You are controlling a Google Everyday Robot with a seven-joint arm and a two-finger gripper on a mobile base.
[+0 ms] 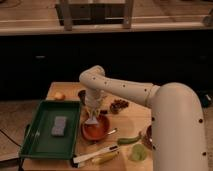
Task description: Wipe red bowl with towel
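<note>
The red bowl sits on the wooden table just right of the green tray. My gripper hangs straight down over the bowl's back rim from the white arm. A pale towel piece shows below the gripper, reaching into the bowl. It looks held by the gripper.
A green tray with a grey sponge lies at the left. A small orange fruit, a dark cup, a brown snack pile, a green pepper, a lime, a banana and a white-handled tool lie around the bowl.
</note>
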